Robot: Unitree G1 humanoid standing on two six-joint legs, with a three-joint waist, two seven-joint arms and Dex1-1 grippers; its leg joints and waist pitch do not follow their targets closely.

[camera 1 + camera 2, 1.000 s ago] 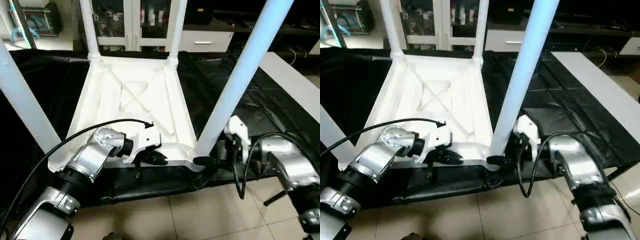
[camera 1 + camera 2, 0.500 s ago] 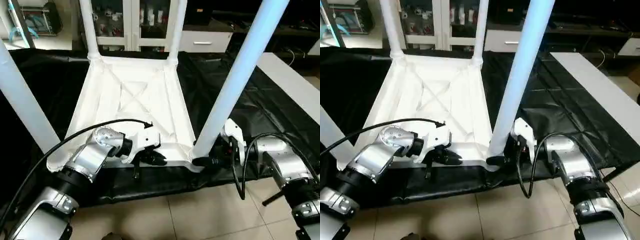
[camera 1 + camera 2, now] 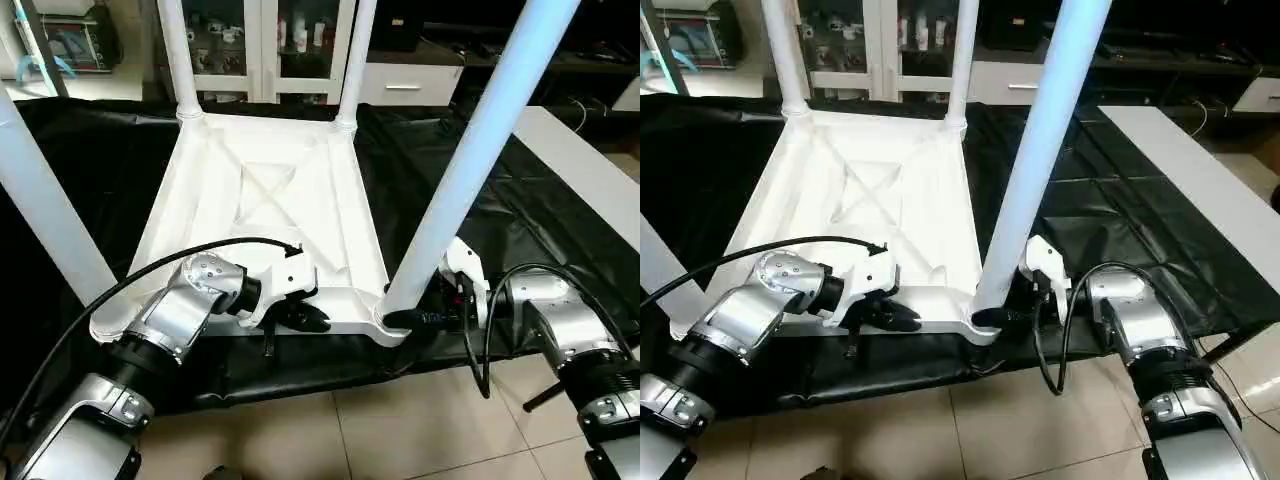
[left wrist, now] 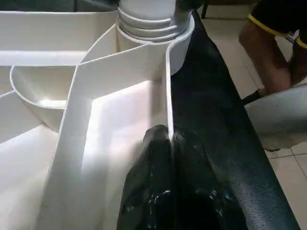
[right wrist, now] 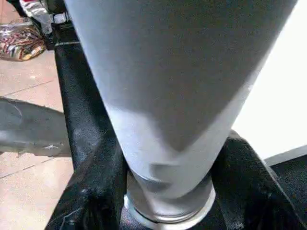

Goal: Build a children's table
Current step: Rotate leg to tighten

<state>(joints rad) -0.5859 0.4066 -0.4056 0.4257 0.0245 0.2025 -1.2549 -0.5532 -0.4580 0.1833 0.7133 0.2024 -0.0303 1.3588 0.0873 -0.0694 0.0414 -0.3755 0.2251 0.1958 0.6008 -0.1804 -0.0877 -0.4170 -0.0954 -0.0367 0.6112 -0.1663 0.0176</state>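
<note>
Head views: the children's table (image 3: 280, 200) lies upside down on the black-covered tabletop (image 3: 560, 230), legs up. The left pincer (image 3: 305, 318) grips its near rim at 6 o'clock. The right pincer (image 3: 405, 318) straddles the base of the near-right leg (image 3: 470, 160) at 4 o'clock.

Left wrist: fingers (image 4: 158, 191) pinch the rim wall.

Right wrist: fingers (image 5: 96, 187) flank the leg, seemingly touching it.

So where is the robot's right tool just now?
In the head views, the right tool is at the table top's near right corner, its fingers either side of that leg's base.
</note>
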